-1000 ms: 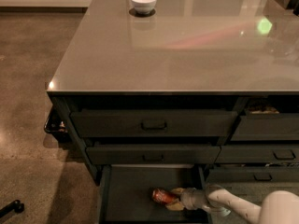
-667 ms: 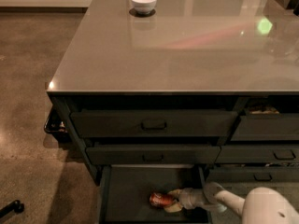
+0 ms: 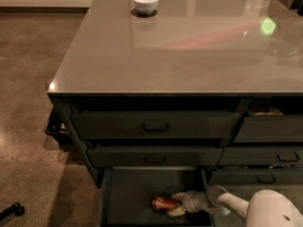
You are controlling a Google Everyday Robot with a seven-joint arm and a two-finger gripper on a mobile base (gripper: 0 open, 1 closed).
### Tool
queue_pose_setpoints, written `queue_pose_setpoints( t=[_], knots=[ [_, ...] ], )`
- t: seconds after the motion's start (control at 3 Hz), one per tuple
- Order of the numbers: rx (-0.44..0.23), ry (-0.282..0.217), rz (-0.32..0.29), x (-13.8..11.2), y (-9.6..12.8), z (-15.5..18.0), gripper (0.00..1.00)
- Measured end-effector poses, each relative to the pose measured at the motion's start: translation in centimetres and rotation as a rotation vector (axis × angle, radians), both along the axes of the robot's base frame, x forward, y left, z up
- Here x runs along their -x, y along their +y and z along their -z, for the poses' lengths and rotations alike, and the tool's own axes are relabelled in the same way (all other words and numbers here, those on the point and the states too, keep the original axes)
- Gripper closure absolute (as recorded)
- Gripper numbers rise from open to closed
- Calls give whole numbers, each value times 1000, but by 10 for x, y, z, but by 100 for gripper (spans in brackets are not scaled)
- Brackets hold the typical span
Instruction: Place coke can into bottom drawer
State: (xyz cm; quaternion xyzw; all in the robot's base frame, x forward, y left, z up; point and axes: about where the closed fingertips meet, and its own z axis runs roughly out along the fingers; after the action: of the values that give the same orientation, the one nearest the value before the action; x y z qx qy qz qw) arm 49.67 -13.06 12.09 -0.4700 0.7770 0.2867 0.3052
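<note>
The coke can (image 3: 163, 203) lies on its side, red-orange, inside the open bottom drawer (image 3: 128, 197), near the drawer's right part. My gripper (image 3: 175, 204) reaches in from the right on a white arm (image 3: 265, 212). Its pale fingers (image 3: 178, 196) sit above and below the can's right end, starting to open. The can is low in the drawer, at or just above its dark floor.
A white bowl (image 3: 145, 2) stands at the far edge of the grey countertop (image 3: 180, 56). Two handled drawers (image 3: 155, 126) are shut above the open one. Narrower drawers (image 3: 277, 155) are at the right, the top one ajar. A dark object (image 3: 12, 211) lies on the floor at the lower left.
The arm has pushed a little further left into the drawer, and the can has moved slightly left and down with the gripper.
</note>
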Motion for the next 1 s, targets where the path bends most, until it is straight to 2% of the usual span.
queue_pose_setpoints(
  t=[1.0],
  knots=[
    [0, 0, 0, 0, 0, 0, 12]
  ],
)
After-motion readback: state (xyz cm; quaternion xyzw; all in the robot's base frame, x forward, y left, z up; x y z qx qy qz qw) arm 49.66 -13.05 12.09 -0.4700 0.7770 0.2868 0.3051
